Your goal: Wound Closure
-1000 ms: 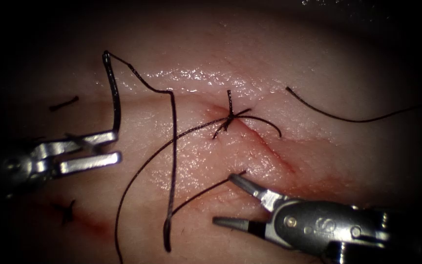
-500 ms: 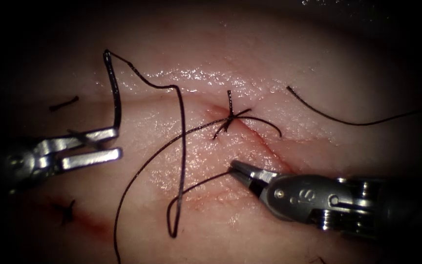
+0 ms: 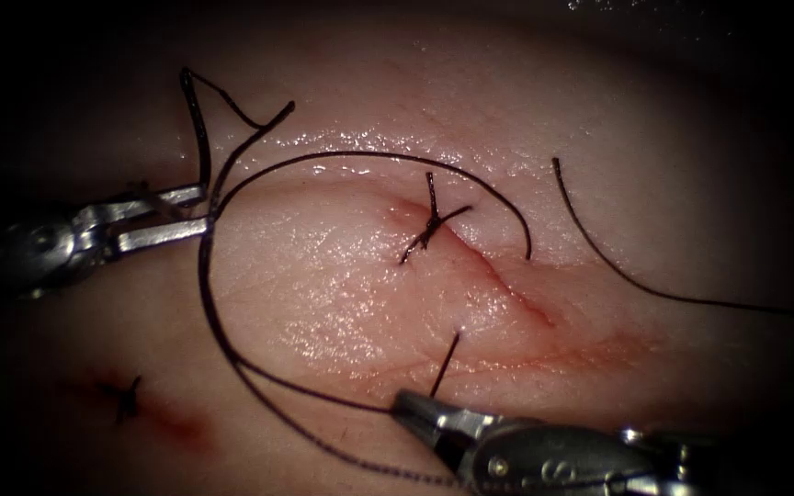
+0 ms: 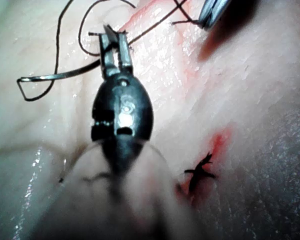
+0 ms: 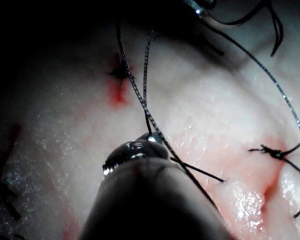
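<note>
Left arm's tool, entering from the endoscope view's left, with its jaws nearly closed on the curved needle. The grip lies low on the curve; the needle's body rises clear of the tissue to a sharp bend above the jaws, well to the left of the cut, and no part of it is in the tissue. In the left wrist view the same tool clasps the needle, which runs out sideways from the jaws.

Right arm's tool, entering from the lower right, jaws closed on the thread at their tip. A short length of thread runs up from the jaws to where it enters the tissue beside the cut. From this grip the thread sweeps left in a wide loop, passes beside the left tool's jaws, and arches over the tied stitch at the cut's upper end. A separate strand lies on the tissue to the right of the cut. A second knot, with red fluid beside it, sits at lower left.
</note>
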Robot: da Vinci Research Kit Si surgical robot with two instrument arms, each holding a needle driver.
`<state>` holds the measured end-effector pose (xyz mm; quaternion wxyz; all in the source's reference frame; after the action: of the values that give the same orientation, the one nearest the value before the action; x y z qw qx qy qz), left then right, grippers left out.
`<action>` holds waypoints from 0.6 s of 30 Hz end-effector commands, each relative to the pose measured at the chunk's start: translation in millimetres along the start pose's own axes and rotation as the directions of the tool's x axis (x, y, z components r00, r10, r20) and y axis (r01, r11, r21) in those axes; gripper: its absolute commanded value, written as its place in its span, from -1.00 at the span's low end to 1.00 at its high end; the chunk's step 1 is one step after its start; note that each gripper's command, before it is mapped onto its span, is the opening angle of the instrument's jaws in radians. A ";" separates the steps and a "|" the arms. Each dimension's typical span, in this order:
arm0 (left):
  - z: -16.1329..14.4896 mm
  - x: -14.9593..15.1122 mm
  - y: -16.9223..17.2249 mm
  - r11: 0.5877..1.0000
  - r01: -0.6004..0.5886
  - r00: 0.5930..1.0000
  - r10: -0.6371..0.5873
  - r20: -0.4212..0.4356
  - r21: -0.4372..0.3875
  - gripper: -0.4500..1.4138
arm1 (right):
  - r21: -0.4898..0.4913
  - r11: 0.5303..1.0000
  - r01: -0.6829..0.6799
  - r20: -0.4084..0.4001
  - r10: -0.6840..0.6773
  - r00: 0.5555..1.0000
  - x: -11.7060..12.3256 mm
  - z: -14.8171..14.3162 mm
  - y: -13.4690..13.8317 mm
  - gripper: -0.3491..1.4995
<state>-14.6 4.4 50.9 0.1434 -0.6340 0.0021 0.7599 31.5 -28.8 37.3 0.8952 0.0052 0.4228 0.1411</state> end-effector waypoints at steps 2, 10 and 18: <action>0.2 -1.3 -0.4 1.000 0.013 1.000 -0.013 -0.020 0.001 -1.00 | 0.039 0.999 0.013 -0.032 -0.011 0.999 3.8 0.2 -3.1 -1.00; -0.4 -1.6 -1.0 1.000 0.022 0.999 -0.021 -0.045 0.012 -1.00 | 0.067 0.996 0.054 -0.103 -0.046 0.994 7.7 -0.7 -5.5 -1.00; -2.1 -1.6 -2.1 0.999 0.044 0.996 -0.043 -0.082 0.010 -1.00 | 0.015 0.999 0.033 -0.149 -0.030 0.988 4.2 -2.5 -0.4 0.33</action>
<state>-10.8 6.0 51.7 0.1638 -0.6670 -0.0019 0.7269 31.8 -28.4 31.9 0.8628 -0.0042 0.4904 0.1228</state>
